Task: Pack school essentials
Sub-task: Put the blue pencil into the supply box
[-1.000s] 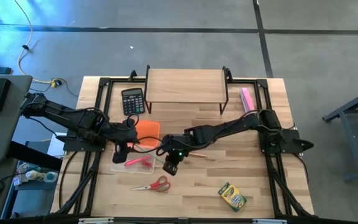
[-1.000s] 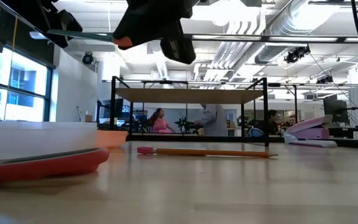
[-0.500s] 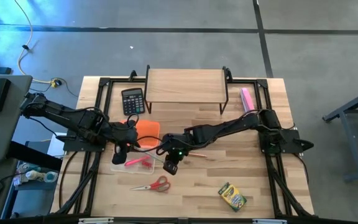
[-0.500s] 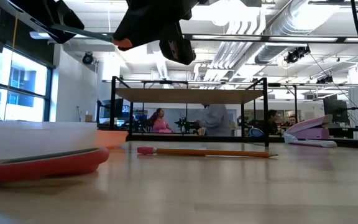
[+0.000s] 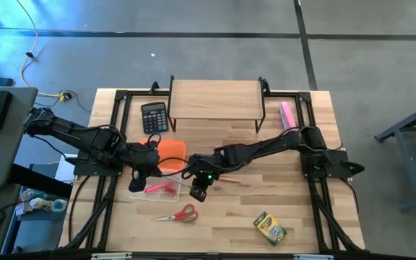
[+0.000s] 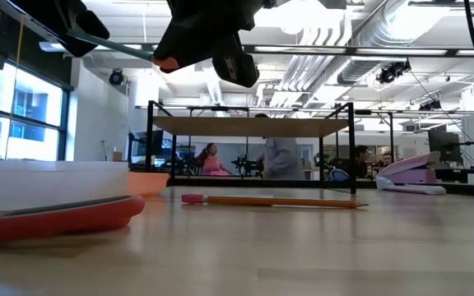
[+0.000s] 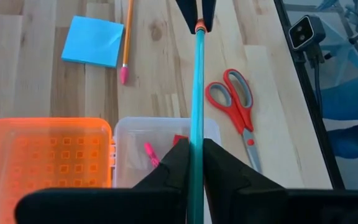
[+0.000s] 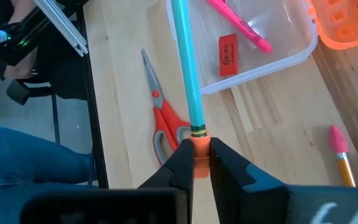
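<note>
While my left gripper (image 7: 195, 163) and right gripper (image 8: 195, 155) each pinched one end of the teal pencil (image 7: 197, 93) above the clear box (image 7: 131, 134), the arms hid it from above; scissors (image 7: 235, 102) lay beside.

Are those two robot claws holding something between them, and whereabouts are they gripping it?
Yes: a teal pencil. The right gripper pinches its orange eraser end, and the left gripper clamps the shaft farther along.
</note>
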